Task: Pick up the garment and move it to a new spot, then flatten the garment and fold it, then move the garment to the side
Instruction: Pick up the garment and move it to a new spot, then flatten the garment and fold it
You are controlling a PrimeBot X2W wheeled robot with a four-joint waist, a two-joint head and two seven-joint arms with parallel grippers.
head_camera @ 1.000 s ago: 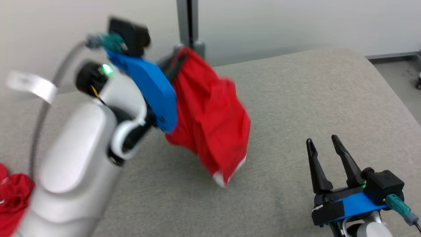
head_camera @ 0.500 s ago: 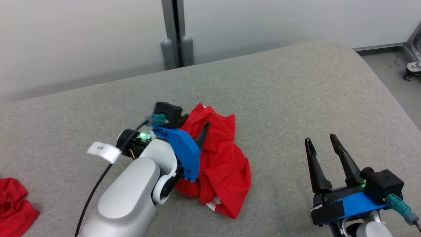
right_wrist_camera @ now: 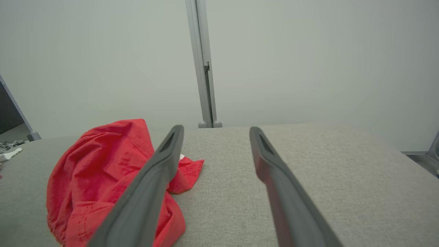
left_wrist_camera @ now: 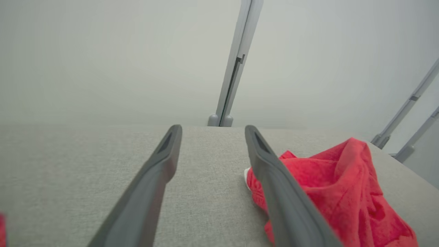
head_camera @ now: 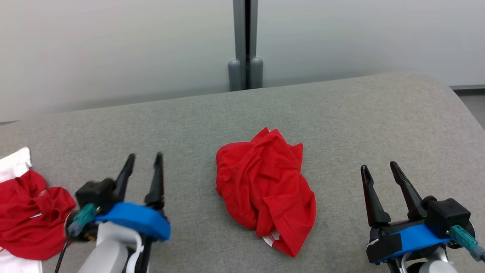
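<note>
One heap of red-and-white cloth (head_camera: 30, 212) lies at the table's (head_camera: 341, 113) left edge; you could grab it by mistake. Your left gripper (head_camera: 145, 154) is spread, empty. One crumpled garment (head_camera: 265, 185) sits mid-table: pinching bunched layers would hinder flattening. Your right gripper (head_camera: 378, 165), second of two, is spread, empty.

Premises read as a lab or test bay, not a home. A grey fabric-covered bench (head_camera: 341, 113) lies under the right gripper (head_camera: 378, 165). Ahead of its fingers stand plain pale partition panels (head_camera: 113, 49) joined by a grey post (head_camera: 245, 41). Loose cables (right_wrist_camera: 10, 144) lie beyond the bench edge to its left.
</note>
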